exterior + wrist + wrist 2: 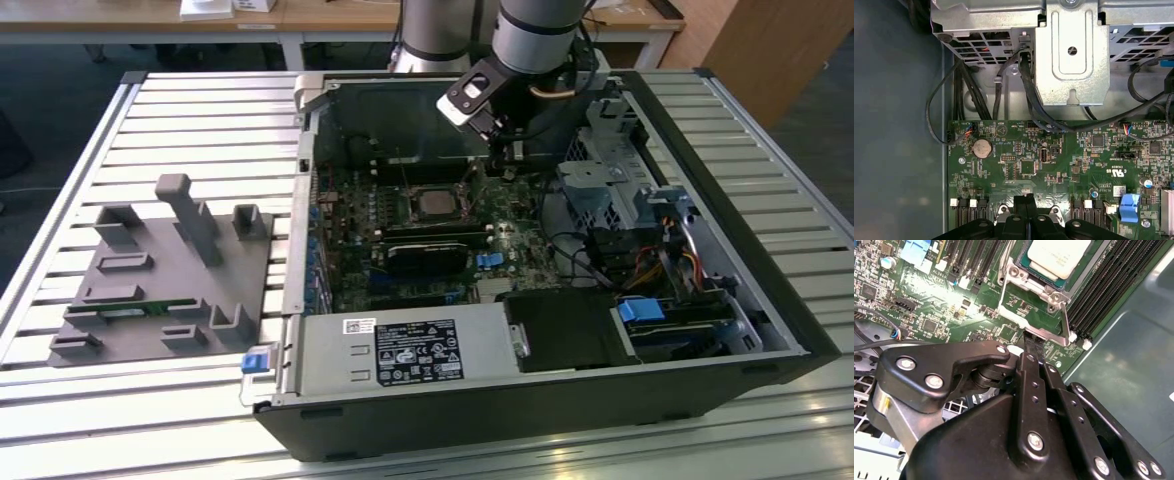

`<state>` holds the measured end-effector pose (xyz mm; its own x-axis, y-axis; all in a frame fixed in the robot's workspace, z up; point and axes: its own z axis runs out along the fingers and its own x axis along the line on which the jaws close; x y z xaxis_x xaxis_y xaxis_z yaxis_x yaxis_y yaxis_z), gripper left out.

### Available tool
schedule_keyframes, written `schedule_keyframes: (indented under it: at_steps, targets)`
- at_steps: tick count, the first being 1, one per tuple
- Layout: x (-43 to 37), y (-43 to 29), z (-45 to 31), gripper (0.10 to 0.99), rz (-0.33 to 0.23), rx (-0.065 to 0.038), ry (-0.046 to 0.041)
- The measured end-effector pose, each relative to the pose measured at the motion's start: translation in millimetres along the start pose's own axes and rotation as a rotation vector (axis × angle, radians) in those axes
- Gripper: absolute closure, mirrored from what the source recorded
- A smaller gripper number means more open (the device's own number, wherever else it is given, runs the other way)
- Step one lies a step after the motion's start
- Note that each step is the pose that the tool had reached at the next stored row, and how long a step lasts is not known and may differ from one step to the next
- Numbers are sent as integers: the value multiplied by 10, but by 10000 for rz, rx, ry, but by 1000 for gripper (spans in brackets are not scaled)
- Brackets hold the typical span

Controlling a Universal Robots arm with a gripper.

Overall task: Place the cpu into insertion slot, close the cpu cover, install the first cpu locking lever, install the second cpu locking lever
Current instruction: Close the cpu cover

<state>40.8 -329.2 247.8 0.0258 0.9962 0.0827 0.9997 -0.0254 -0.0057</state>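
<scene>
The open computer case holds the green motherboard. The cpu, silvery on top, lies in the insertion slot; in the exterior view the cpu sits mid-board. The cpu cover stands swung up from the slot, and green board shows through its window. My gripper is shut with nothing between its fingers, and its tips rest against the cover's free edge. From outside, the gripper reaches down inside the case just behind the slot. A thin wire locking lever rises beside the slot.
Black memory slots run beside the socket. A metal drive cage with black cables stands close behind the gripper. The power supply fills the case's near side. A grey fixture sits on the slatted table at the exterior view's left.
</scene>
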Motion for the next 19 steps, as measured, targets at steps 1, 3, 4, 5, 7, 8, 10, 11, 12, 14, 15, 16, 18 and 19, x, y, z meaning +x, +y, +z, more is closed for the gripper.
schedule_keyframes:
  at_steps: [1,3,4,5,7,8,10,11,12,14,15,16,18,19]
  targets:
    - [0,-2,0,980,1,0,0]
    - [0,-5,1,980,0,0,1]
    - [0,-5,0,980,-1,0,1]
    - [0,-7,0,980,0,0,0]
    - [0,-11,1,980,0,0,1]
    - [0,-14,1,980,0,0,1]
    - [0,-21,1,980,0,0,0]
    - [0,-26,0,980,0,0,0]
    - [-1,-32,1,980,0,0,0]
    - [-1,-42,1,980,0,0,0]
    - [-1,-47,1,980,0,0,0]
    - [-1,-53,1,980,0,0,0]
    - [-2,-64,1,980,0,0,0]
    - [-2,-72,1,980,0,0,0]
